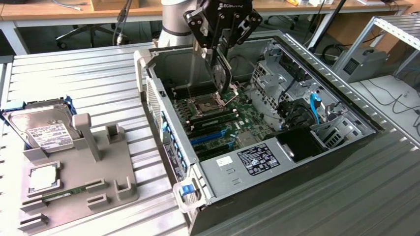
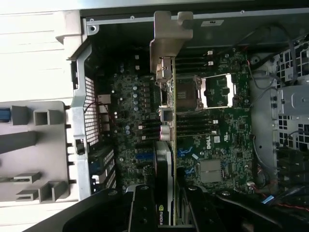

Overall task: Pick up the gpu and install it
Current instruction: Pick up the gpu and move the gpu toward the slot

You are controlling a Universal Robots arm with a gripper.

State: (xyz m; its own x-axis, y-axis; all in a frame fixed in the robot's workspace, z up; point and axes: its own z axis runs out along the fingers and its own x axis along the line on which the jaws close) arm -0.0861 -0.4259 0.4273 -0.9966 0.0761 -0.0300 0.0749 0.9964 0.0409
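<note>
The hand (image 1: 220,46) pinches the gpu (image 1: 222,78) by its top edge. The card hangs upright below it, long axis pointing down, inside the open computer case (image 1: 357,115). The motherboard (image 1: 246,123) lies just below.

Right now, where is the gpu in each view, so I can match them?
Exterior view: the gpu hangs edge-on from the gripper, above the open computer case.
Wrist view: the gpu runs edge-on out from the gripper, bracket end farthest.
Shared landmark: the silver CPU socket beside it.
</note>
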